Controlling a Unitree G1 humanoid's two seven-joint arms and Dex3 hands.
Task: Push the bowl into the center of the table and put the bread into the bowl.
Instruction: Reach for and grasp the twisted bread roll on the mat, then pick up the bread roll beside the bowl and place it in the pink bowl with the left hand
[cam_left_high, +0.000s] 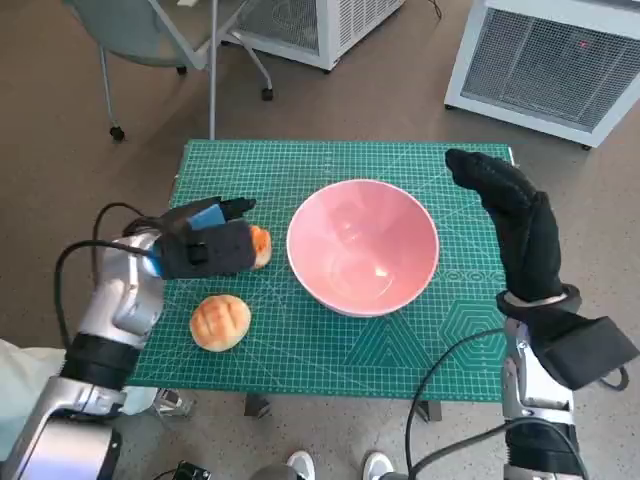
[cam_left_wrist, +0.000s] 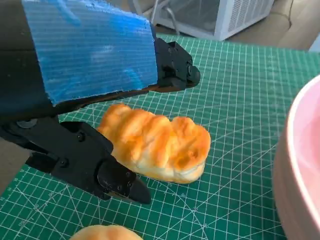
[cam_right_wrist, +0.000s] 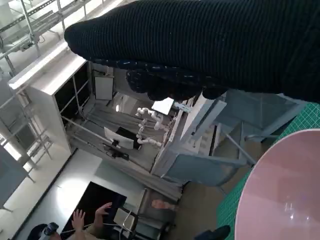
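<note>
Green cutting-mat surface (cam_left_high: 300, 350), ruled with a pale grid, covers the small table; brown floor lies round it, with a wheeled grey chair (cam_left_high: 150, 40) beyond the far left edge and white slatted cabinets (cam_left_high: 550, 60) beyond the far right corner. Near the middle of the mat stands the wide pink bowl (cam_left_high: 363, 246), upright, with nothing in it; its rim also shows at the edge of the left wrist view (cam_left_wrist: 300, 165) and in the right wrist view (cam_right_wrist: 280, 190). Just beside the bowl, on the robot's left, lies the long golden braided bread roll (cam_left_wrist: 157, 142) flat on the mat, only partly seen in the head view (cam_left_high: 260, 245); the left hand (cam_left_high: 205, 245), black with blue tape over its back, sits over it with its black fingers (cam_left_wrist: 100, 170) spread on either side of the roll, close to it, not closed on it. A second, round scored golden bun (cam_left_high: 220, 321) rests nearer the robot's edge, apart from the hand. The right hand (cam_left_high: 515, 215) in its black knitted glove is raised beside the bowl's right side, fingers extended, holding nothing; in the right wrist view a person's hands show far off.
</note>
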